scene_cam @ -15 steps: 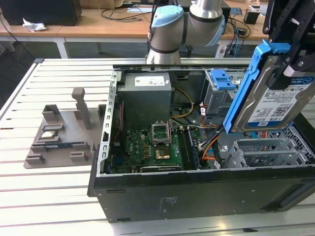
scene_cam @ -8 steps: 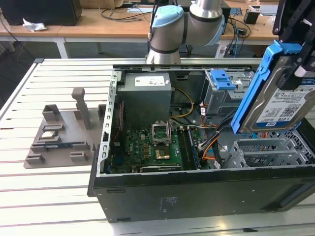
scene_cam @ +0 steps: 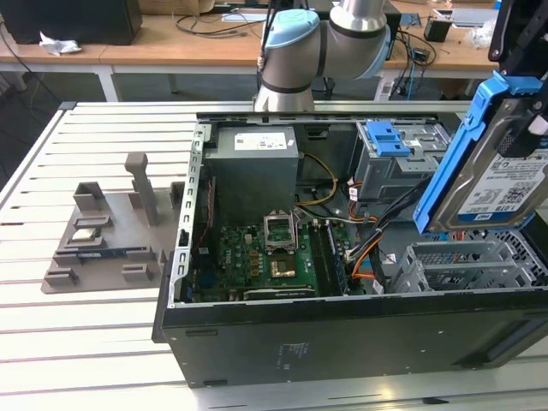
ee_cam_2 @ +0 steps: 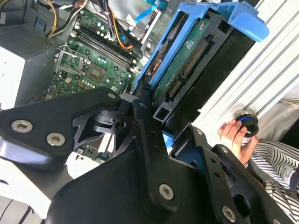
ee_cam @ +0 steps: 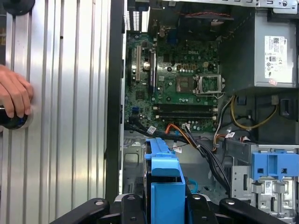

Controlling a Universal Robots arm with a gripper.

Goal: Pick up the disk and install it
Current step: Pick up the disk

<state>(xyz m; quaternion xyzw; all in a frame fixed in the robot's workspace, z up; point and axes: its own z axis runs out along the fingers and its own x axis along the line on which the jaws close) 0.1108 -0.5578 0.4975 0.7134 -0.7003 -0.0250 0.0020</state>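
**Hard drive held aloft above the open computer case**

A ribbed, silver-white metal table (scene_cam: 103, 291) carries an open black tower computer case (scene_cam: 342, 338) lying on its side, with wooden desks (scene_cam: 171, 38) and loose cables in the room behind it. Toward the exterior view's left, a grey plastic fixture tray (scene_cam: 103, 244) with upright posts sits on the table just beside the case, with a small silver chip on it.

The black gripper (ee_cam_2: 154, 128) is closed on the disk (scene_cam: 501, 180), a flat silver-metal hard drive with a white-and-blue label clipped in a blue plastic bracket. In the exterior view the disk hangs tilted, above the case at the exterior view's right, clear of everything below. In the first wrist view its blue bracket edge (ee_cam: 166, 191) sits between the gripper's black links.

Inside the case lie a green motherboard (scene_cam: 257, 257), a grey power supply box (scene_cam: 257, 175) and a grey metal drive cage topped by a blue plastic latch (scene_cam: 385, 137). Black and orange cables (ee_cam: 196, 142) cross the gap between motherboard and cage. The case's black side wall (ee_cam: 114, 102) borders bare table.

A person's hand (ee_cam: 14, 100) rests on a round black knob at the table, well apart from the case.
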